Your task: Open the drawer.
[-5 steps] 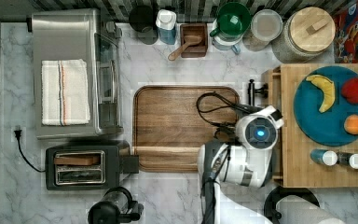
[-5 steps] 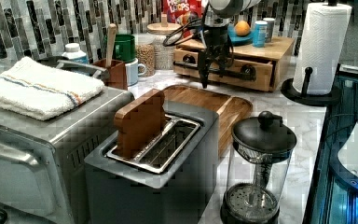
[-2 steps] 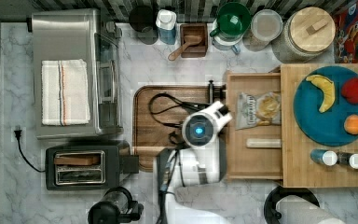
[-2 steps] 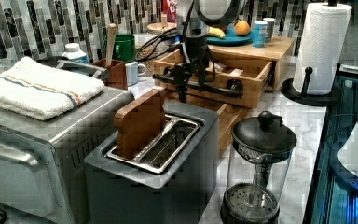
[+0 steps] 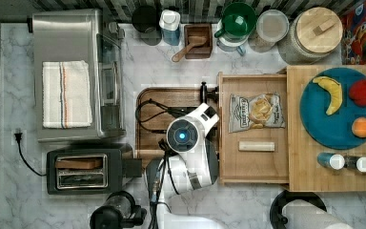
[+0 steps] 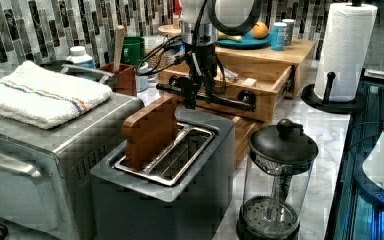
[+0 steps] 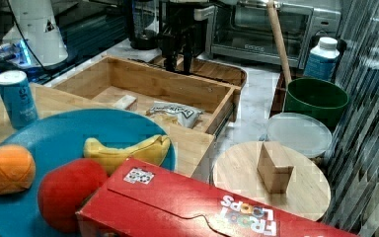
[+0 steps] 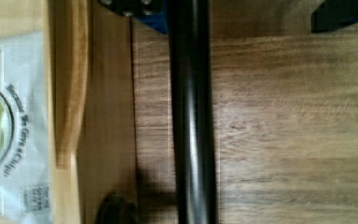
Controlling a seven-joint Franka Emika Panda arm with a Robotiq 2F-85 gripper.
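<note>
Bamboo drawer (image 5: 252,164) (pulled out) holds a chip bag (image 5: 256,112) and block (image 5: 256,146); jaws spread around its handle (image 8: 192,116).

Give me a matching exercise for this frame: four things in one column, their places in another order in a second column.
Things:
1. chip bag
2. banana
3. folded towel
4. wooden slice

Places:
A. on the toaster oven
B. in the toaster
C. in the open drawer
D. on the blue plate

Pairs: 1-C, 2-D, 3-A, 4-B
</note>
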